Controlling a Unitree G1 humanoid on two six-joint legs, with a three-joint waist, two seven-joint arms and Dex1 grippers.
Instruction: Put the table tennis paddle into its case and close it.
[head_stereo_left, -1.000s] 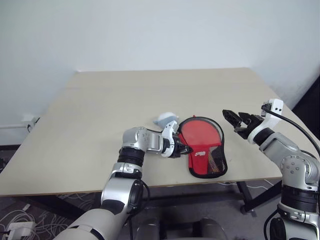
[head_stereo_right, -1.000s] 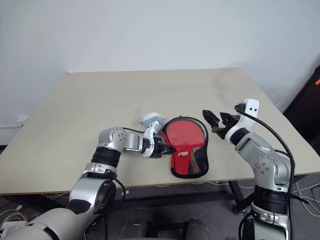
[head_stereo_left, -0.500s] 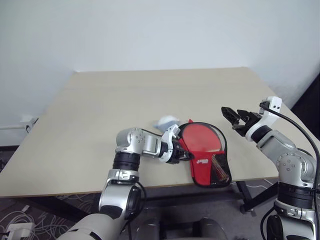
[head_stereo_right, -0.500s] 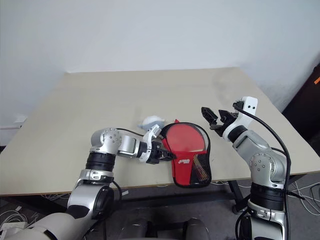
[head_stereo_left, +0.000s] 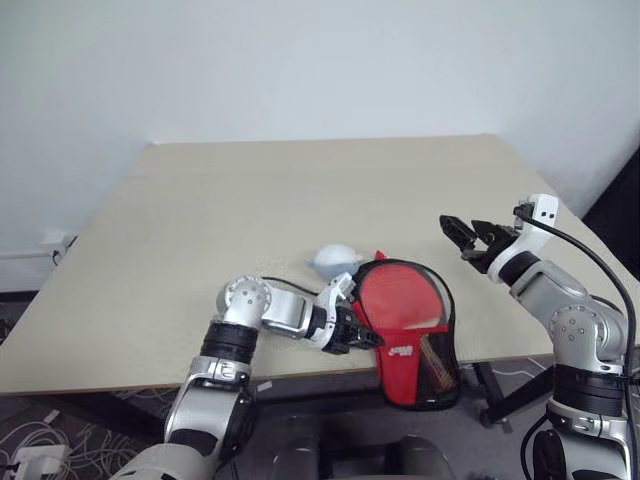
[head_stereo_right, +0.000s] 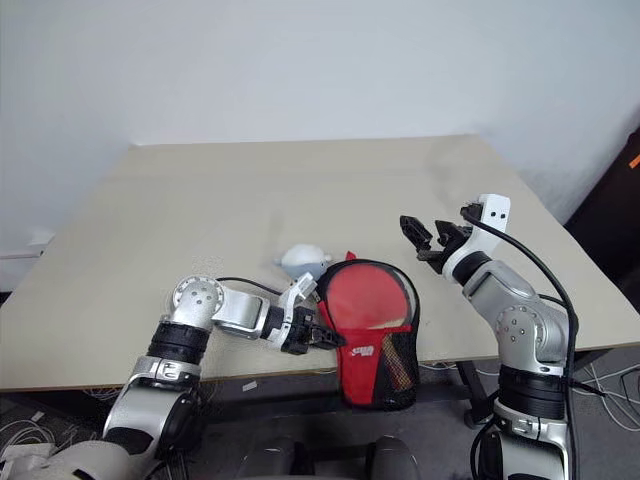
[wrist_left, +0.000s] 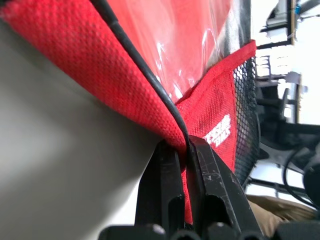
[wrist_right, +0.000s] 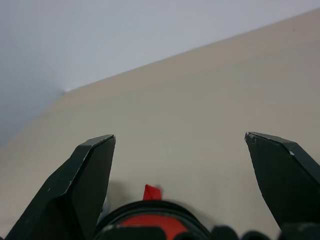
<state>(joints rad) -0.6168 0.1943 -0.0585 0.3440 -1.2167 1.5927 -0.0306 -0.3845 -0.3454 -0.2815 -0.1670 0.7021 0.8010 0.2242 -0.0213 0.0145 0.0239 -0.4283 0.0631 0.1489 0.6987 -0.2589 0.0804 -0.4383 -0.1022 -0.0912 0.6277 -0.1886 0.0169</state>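
Note:
The case (head_stereo_left: 405, 305) lies red side up at the table's near edge, its black mesh end (head_stereo_left: 437, 365) hanging past the edge. Red shows behind its clear window (wrist_left: 170, 35); I cannot tell the table tennis paddle apart from the case. My left gripper (head_stereo_left: 365, 335) is shut on the case's black-edged rim, pinched between both fingers (wrist_left: 210, 175). My right gripper (head_stereo_left: 462, 232) hovers open to the right of the case and a little beyond it, nothing between its fingertips (wrist_right: 95, 155).
A small pale rounded object (head_stereo_left: 335, 258) sits on the beige table (head_stereo_left: 250, 200) just left of the case's far end. The table's near edge runs under my right arm. A white wall stands behind the table.
My left gripper has drawn the case back toward the table's near edge, so its mesh end now hangs over. The right gripper has stayed where it was.

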